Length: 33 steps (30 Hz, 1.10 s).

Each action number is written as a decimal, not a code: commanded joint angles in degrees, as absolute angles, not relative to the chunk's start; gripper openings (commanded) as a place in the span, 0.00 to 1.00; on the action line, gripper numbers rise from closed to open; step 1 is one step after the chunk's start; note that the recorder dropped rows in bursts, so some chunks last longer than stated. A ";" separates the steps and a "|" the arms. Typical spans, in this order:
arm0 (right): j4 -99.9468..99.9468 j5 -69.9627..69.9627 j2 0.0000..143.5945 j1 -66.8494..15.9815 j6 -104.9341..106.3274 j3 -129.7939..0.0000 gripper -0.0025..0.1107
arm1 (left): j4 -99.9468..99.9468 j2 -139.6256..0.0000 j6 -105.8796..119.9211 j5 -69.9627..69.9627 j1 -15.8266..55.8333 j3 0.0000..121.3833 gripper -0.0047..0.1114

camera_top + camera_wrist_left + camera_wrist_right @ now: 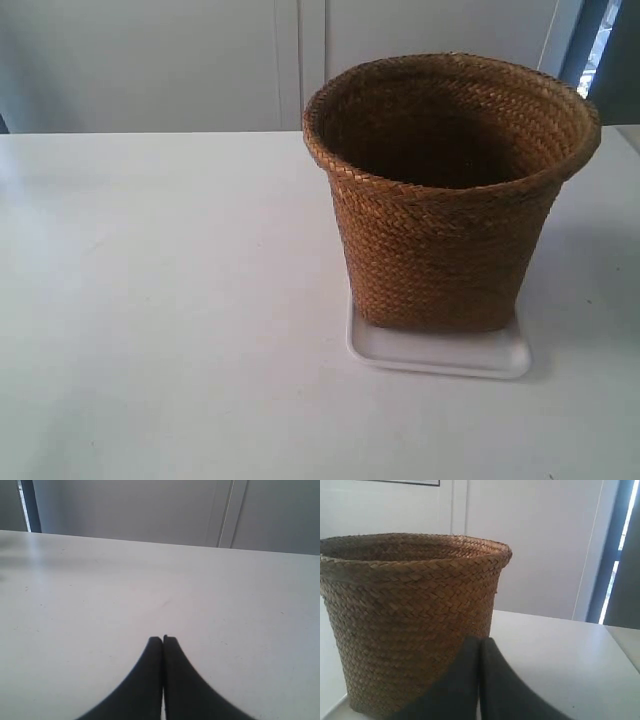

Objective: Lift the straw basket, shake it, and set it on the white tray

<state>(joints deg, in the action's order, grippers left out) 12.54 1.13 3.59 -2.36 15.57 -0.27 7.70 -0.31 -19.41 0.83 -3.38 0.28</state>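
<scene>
The left gripper (163, 640) was seen with its dark, tapered jaws pressed together on nothing, above the bare white table (125, 580). The right gripper (480, 641) was likewise clenched and empty, close before the straw basket (410, 610); whether contact was made could not be told.

In the exterior view the basket was found upright on the white tray (440, 358), at about three o'clock from the frame's centre. The tray's rim was exposed at the basket's six o'clock.

The setting-down was judged complete, with nothing evidently left to do. Lifting and shaking could not be confirmed.

The basket's wall was coarsely plaited in brown straw, with a round flared rim narrowing to a squarish base. The tray was glossy, shallow and round-cornered.
</scene>
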 commanded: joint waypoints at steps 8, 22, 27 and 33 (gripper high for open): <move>11.93 0.00 3.42 -2.21 17.79 0.00 0.02 | 7.72 0.00 -19.23 0.92 -3.54 0.00 0.04; 4.39 0.00 3.42 -2.21 17.79 0.00 0.02 | 7.72 0.00 -19.23 0.92 -3.54 0.00 0.04; 5.14 0.00 3.42 -2.21 17.79 0.00 0.02 | 7.72 0.00 -19.23 0.92 -3.54 0.00 0.04; 5.14 0.00 3.42 -2.21 17.79 0.00 0.02 | 7.72 0.00 -19.23 0.92 -3.54 0.00 0.04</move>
<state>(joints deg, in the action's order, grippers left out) 5.22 -0.40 3.60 -2.36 17.12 -0.27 7.70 -0.31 -19.28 0.93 -3.38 0.28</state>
